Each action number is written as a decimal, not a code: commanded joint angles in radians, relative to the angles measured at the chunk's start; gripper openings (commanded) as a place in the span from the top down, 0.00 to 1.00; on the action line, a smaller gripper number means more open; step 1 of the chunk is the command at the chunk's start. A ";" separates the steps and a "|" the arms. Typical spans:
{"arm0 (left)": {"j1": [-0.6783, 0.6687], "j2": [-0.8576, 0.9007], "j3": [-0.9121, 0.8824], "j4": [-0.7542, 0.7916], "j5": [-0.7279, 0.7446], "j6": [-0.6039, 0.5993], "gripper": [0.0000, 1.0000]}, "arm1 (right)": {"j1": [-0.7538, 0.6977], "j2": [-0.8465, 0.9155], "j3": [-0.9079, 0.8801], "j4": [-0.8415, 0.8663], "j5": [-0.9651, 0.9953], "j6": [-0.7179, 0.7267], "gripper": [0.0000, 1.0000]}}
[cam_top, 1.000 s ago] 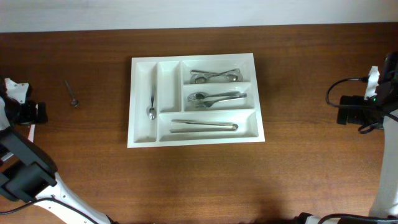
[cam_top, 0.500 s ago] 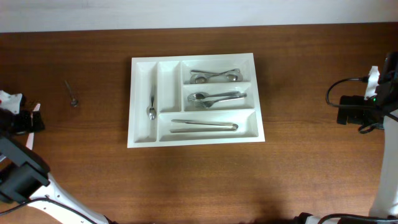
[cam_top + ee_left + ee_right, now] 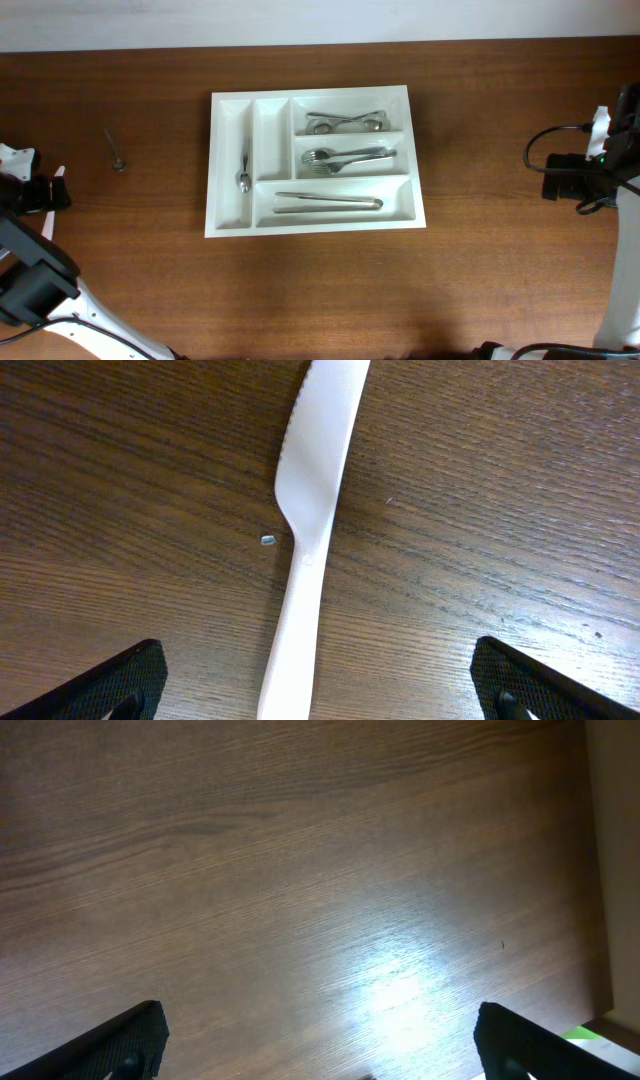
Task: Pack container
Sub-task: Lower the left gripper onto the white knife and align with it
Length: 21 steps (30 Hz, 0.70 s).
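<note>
From overhead, the large white rectangular plastic cutlery tray (image 3: 340,227) sits pretty much in the middle of the brown wooden table (image 3: 500,290), well apart from both arms. It's got a small metal spoon (image 3: 243,172) in the leftmost narrow slot, metal spoons (image 3: 345,122) in the top long slot, metal forks (image 3: 348,157) in the middle one and a couple of long metal utensils (image 3: 328,203) in the bottom one. Another little metal utensil (image 3: 115,150) lies loose on the wood off to the tray's left. The left gripper (image 3: 48,195) is at the far left edge, the right gripper (image 3: 552,178) at the far right. Left wrist cam: jaws spread wide, black fingertips (image 3: 120,680) poking in at the bottom corners, and a white plastic knife (image 3: 312,510) lying flat on the wood between them, touching neither, with a tiny pale speck (image 3: 267,540) just beside it. Right wrist cam: same deal, jaws wide apart, fingertips (image 3: 125,1040) in the corners, wood grain below and the table's edge down the right side.
</note>
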<state>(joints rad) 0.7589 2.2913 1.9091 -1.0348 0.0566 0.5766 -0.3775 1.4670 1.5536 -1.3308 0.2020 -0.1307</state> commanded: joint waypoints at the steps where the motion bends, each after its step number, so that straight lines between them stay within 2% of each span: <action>1: 0.000 0.049 0.002 0.000 0.019 0.015 0.01 | -0.003 -0.019 0.000 0.000 0.016 0.008 0.01; 21: -0.002 0.054 0.002 0.031 -0.038 0.015 0.01 | -0.003 -0.019 0.000 0.000 0.016 0.009 0.01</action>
<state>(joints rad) 0.7589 2.3363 1.9095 -1.0050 0.0326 0.5770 -0.3775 1.4670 1.5536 -1.3308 0.2020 -0.1307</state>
